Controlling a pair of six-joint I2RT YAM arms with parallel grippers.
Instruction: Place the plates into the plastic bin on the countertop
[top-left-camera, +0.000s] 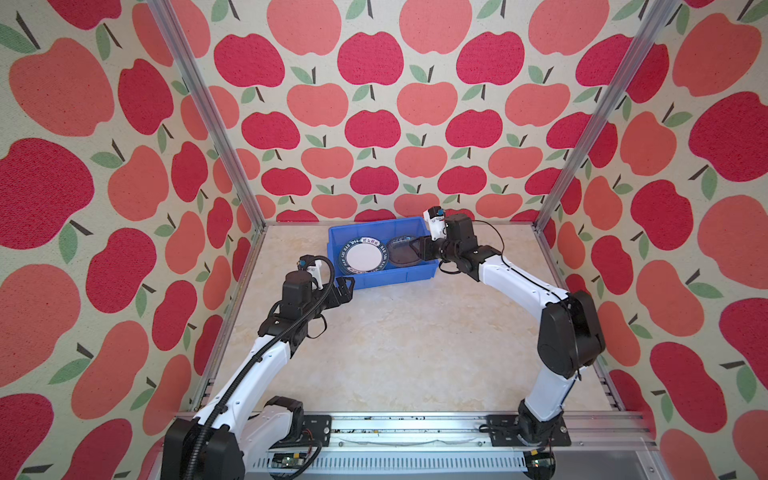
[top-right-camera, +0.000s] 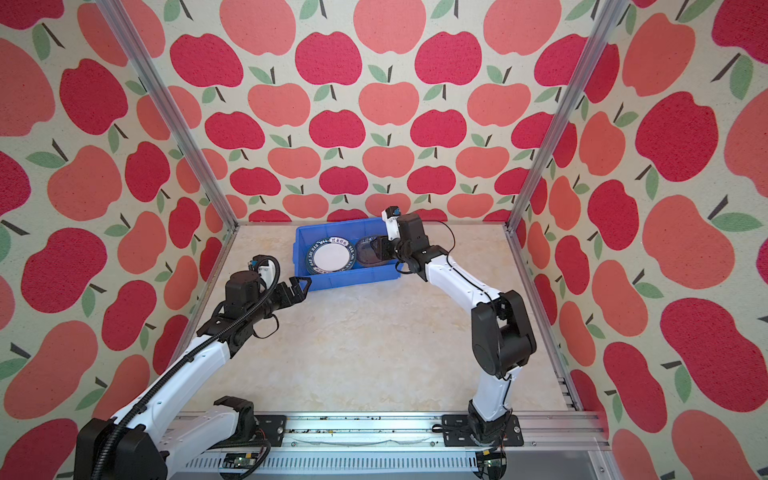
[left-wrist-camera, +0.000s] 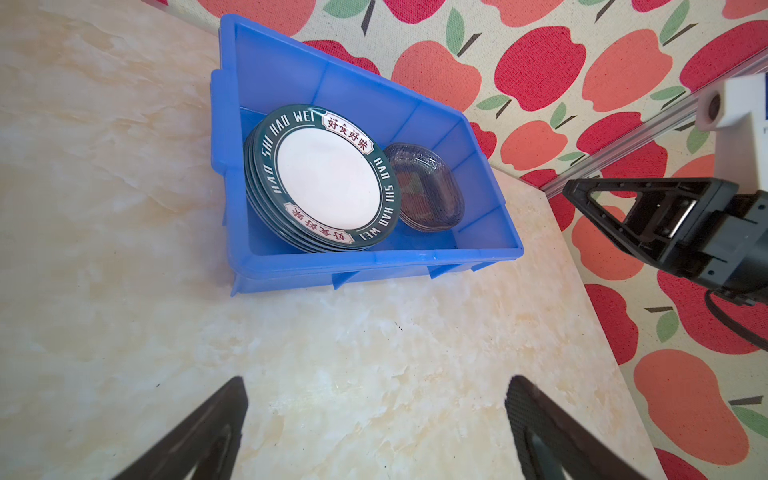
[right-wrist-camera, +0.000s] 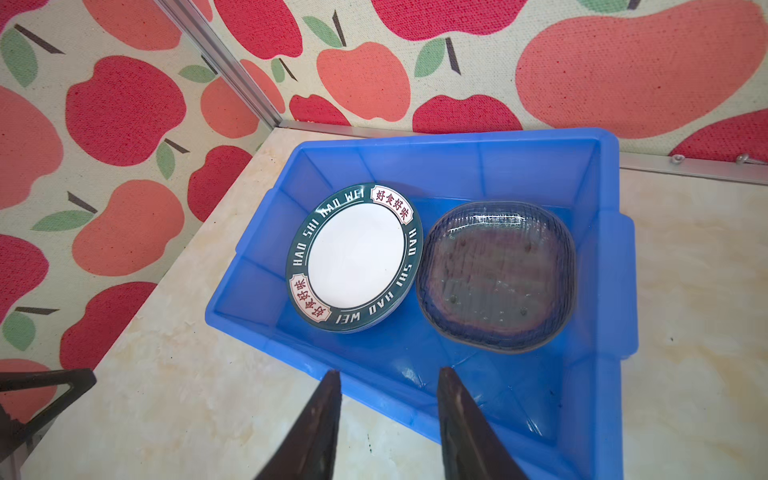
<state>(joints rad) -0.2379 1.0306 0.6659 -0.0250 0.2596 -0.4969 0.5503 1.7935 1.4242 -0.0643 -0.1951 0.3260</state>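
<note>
Where the plates sit: all I can see are inside the plastic bin, in 2 stacks side by side; none shows on the countertop.
round stack: white, dark-green lettered rims, ahead of the right jaws and off to 1 side; its rim meets the glass stack's edge, touching or overlapping I can't tell.
glass stack: translucent grey rounded squares, ahead of the right jaws, just past the tips.
handling, my read: both stiff, brittle and slick; round ones heavier and likely to chip on a knock, glass more slippery.
where to hold: the raised rim, 1 finger over and 1 under; the flat centres give nothing to pinch.
right gripper: jaws parted partway, nothing between them, tips at the bin's near wall.
left gripper: jaws wide, empty; bin ahead of the tips, near but apart.
surface: flat, hard, smooth marble pattern; I'd expect a plate to slide on it and a rim lying flat to leave little gap for a finger.
room: apple-patterned walls on 3 sides, aluminium rails at the corners; bin near the back wall, so little reach beyond the jaws.
</note>
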